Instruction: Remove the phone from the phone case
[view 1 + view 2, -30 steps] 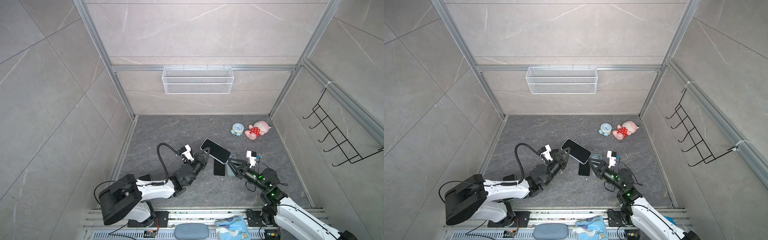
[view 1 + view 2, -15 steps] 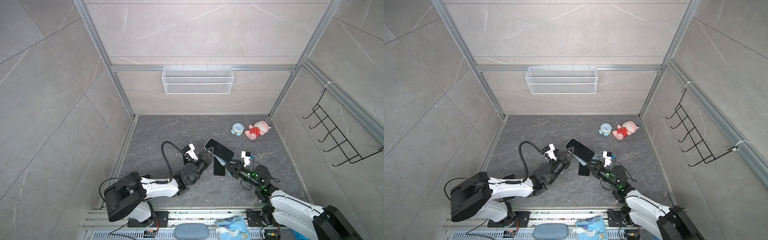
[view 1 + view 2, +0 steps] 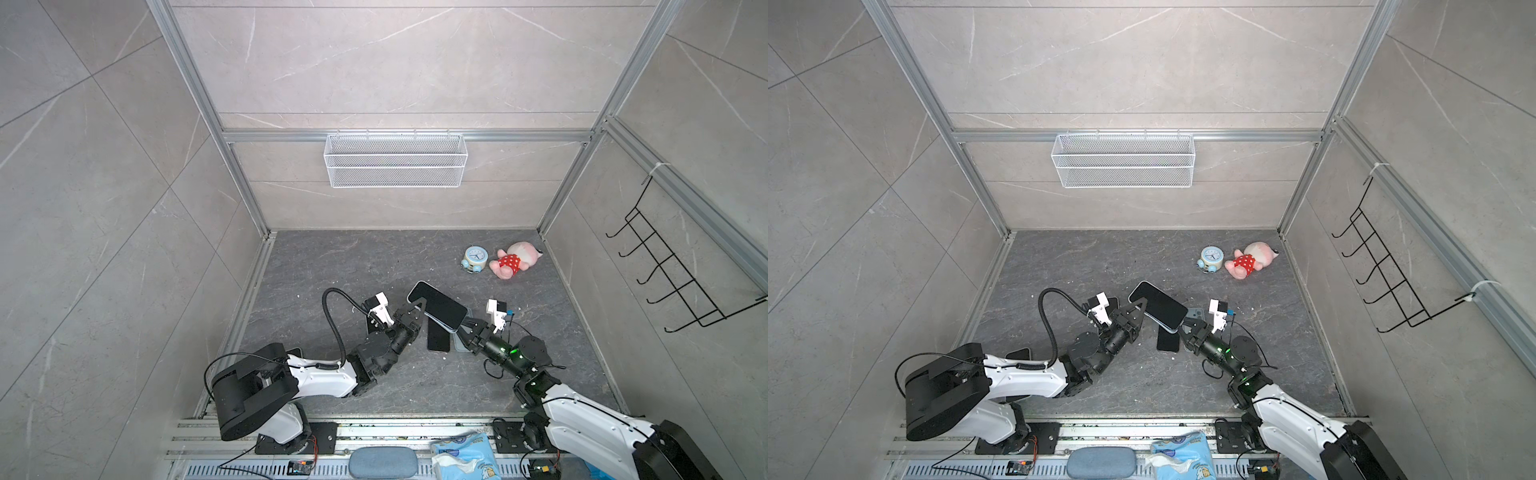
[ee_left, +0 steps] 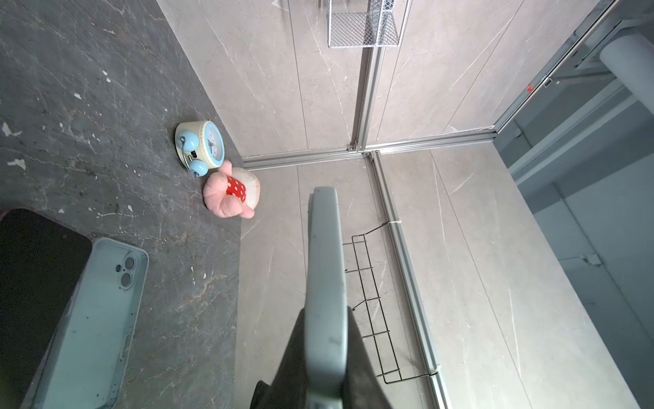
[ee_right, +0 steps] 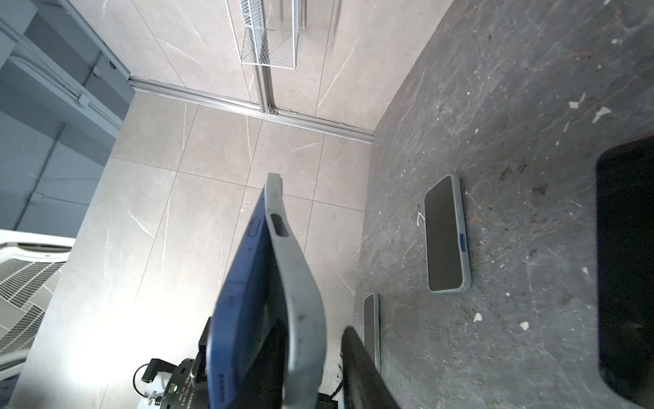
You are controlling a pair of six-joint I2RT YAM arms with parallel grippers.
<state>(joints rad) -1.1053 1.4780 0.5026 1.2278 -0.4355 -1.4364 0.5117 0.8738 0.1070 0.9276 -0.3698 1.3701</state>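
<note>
The left gripper (image 3: 420,308) is clamping one end of the case (image 5: 300,283), holding it above the floor (image 3: 332,266) with the phone (image 3: 436,305) lying in it, screen up. The right gripper (image 3: 462,325) is straddling the opposite end, where the case lip is peeling off the phone's blue side. A gap is showing beside one finger (image 5: 357,364), so I cannot tell whether it is gripping yet.

If the jaws are catching only the soft lip, it is likely bending and slipping free. If they are pinching lip and phone together, pulling is separating nothing. Nothing is gripping the phone itself, so it is risking sliding out onto the other phone (image 3: 438,338) and the empty case (image 4: 92,318) below. The left grip is sitting narrowly on the edge, so any twist is threatening to lever the case loose
</note>
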